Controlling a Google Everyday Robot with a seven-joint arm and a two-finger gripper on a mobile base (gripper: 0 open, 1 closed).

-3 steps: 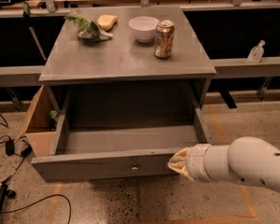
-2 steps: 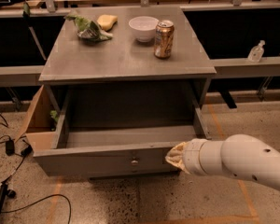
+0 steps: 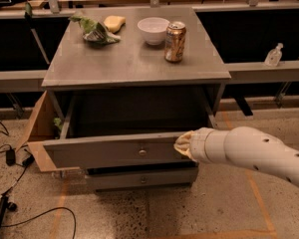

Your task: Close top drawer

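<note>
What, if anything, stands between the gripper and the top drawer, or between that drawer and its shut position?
Nothing visible does. The gripper is at the right end of the front of the top drawer, and no object shows in the dark opening behind it, though the drawer's inside is mostly hidden.

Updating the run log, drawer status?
Gripper against right end of top drawer front. Drawer partly out, not shut. Cardboard box beside its left side.
</note>
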